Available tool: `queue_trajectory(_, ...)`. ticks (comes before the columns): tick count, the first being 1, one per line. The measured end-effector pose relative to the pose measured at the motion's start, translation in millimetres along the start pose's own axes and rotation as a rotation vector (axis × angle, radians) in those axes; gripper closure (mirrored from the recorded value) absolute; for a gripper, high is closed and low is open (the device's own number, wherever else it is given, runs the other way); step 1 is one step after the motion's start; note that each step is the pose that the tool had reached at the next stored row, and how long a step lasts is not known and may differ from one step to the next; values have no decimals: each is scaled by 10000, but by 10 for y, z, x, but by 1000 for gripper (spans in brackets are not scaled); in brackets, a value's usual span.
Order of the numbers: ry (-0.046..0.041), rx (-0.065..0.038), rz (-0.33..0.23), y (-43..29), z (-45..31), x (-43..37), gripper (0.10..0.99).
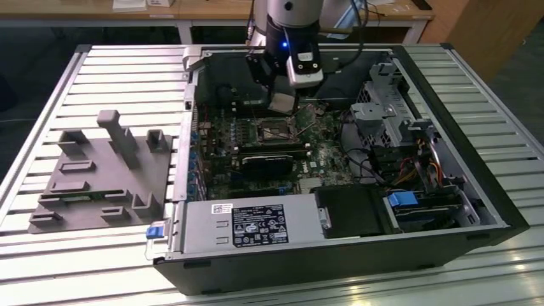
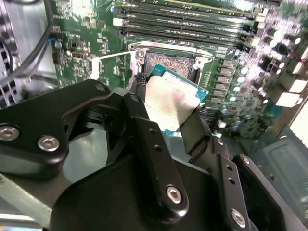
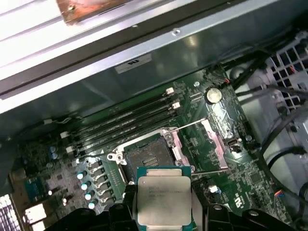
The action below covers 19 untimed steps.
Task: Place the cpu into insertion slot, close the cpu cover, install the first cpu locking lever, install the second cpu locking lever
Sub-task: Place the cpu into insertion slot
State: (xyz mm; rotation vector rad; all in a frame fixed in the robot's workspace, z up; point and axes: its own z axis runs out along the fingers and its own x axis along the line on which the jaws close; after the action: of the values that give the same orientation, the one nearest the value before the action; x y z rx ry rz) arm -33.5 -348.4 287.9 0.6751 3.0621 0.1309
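Silver-topped cpu (image 3: 163,199) clamped by jaws; first wrist view bares insertion slot (image 3: 147,156).

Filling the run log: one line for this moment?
gripper shut on cpu | cpu near insertion slot, not seated | cpu cover open

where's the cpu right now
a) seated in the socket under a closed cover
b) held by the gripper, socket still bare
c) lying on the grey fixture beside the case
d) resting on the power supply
b: in the first wrist view the cpu sits clamped in the gripper, short of the open, bare insertion slot.
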Motion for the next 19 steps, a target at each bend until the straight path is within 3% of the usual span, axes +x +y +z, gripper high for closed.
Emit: queue_trajectory(19, -285, -50, 3454, -7, 83, -1, 549)
